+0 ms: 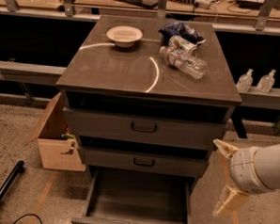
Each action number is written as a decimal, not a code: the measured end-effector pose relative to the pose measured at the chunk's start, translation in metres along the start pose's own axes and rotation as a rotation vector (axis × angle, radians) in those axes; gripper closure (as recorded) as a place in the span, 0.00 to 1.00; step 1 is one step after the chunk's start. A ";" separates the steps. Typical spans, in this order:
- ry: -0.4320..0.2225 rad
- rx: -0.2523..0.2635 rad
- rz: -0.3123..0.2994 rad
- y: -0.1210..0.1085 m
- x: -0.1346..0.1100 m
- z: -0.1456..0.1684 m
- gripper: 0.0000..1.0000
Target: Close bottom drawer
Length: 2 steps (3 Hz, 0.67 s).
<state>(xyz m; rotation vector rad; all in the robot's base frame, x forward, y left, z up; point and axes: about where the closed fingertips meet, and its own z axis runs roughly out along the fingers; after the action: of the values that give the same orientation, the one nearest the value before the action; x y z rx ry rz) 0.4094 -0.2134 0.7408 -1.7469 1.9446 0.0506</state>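
Dim warm light, curved glare arcs on cabinet top (118, 72), deep shadow under it, pale end effector (217, 178) lower rt.

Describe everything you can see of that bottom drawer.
The bottom drawer is dark grey, wood by the look, and stands pulled far out below the middle drawer. Its inside is bare. The picture's lower edge cuts off its front panel. Nothing touches it; the gripper hangs open to its right, apart.

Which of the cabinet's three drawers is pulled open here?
The bottom drawer: pulled far out, bare grey interior showing. The middle drawer and top drawer show only their fronts. The gripper hangs open right of it, not touching.
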 end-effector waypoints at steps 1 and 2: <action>0.019 0.008 0.018 0.005 0.008 0.012 0.00; 0.064 -0.014 -0.023 0.029 0.037 0.065 0.00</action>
<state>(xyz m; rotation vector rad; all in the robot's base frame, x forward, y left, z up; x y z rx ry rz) 0.4035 -0.2186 0.6609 -1.7997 1.9735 -0.0003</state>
